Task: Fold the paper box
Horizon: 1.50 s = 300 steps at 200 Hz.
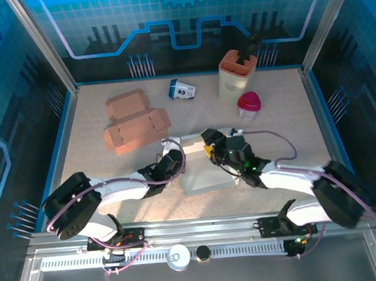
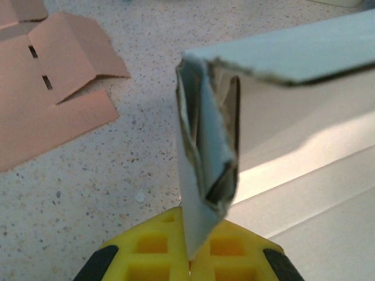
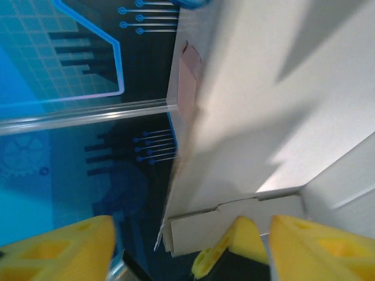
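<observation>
While the white paper box (image 1: 206,168) sits half-formed at table centre between both arms, left gripper (image 2: 190,257) is clamped tight on its doubled-over side flap (image 2: 208,158), probably to keep that crease upright. Right gripper (image 3: 187,234) gapes wide astride the back wall's edge, holding nothing; judged free for the next fold. Flat brown cardboard (image 1: 134,122) lies well apart, far-left

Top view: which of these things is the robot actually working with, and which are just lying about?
In the job: white paper box, left gripper clamped on its flap, right gripper open at its wall.
Lying about: flat brown cardboard, small blue carton, beige holder, pink-lidded cup.
</observation>
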Each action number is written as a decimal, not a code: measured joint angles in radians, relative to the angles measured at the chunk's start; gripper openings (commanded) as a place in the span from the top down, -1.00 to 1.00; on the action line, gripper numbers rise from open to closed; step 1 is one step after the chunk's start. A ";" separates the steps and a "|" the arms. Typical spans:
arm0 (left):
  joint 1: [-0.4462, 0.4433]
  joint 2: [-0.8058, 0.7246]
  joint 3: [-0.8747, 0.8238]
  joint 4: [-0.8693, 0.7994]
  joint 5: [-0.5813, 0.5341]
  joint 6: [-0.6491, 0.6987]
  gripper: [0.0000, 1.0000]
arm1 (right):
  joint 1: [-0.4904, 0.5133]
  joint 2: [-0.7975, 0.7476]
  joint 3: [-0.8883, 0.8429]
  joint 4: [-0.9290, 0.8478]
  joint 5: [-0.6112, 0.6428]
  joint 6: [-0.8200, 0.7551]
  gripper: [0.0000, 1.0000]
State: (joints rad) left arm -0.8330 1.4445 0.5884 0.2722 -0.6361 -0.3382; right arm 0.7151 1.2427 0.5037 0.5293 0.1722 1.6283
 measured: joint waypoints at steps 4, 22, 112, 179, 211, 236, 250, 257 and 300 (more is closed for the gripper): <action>0.013 -0.010 0.000 -0.006 0.012 0.007 1.00 | -0.011 -0.032 0.003 -0.031 -0.007 -0.026 -0.61; 0.088 -0.056 -0.002 -0.015 0.088 0.052 1.00 | -0.091 -0.183 0.007 -0.140 -0.048 -0.165 -0.53; 0.263 -0.072 0.010 -0.084 0.370 0.269 1.00 | -0.508 -0.313 -0.062 -0.371 -0.336 -0.722 0.05; 0.266 0.019 0.065 -0.096 0.414 0.290 1.00 | -0.547 -0.063 -0.062 -0.305 -0.506 -0.885 0.35; 0.266 0.023 0.071 -0.101 0.414 0.289 1.00 | -0.547 -0.024 -0.089 -0.246 -0.537 -0.900 0.41; 0.282 0.036 0.110 -0.132 0.443 0.264 1.00 | -0.544 -0.131 -0.175 -0.241 -0.508 -0.874 0.22; 0.310 0.034 0.120 -0.135 0.486 0.228 1.00 | -0.530 -0.245 -0.212 -0.285 -0.468 -0.853 0.04; 0.323 0.029 0.121 -0.137 0.506 0.205 1.00 | -0.522 -0.299 -0.218 -0.312 -0.449 -0.841 -0.02; 0.370 -0.039 0.158 -0.206 0.629 0.077 1.00 | -0.496 -0.478 -0.218 -0.392 -0.361 -0.746 -0.33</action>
State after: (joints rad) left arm -0.4633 1.4055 0.7460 0.0662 -0.0067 -0.2607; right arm 0.2188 0.7647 0.2859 0.1375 -0.1890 0.8822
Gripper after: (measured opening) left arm 0.052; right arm 0.631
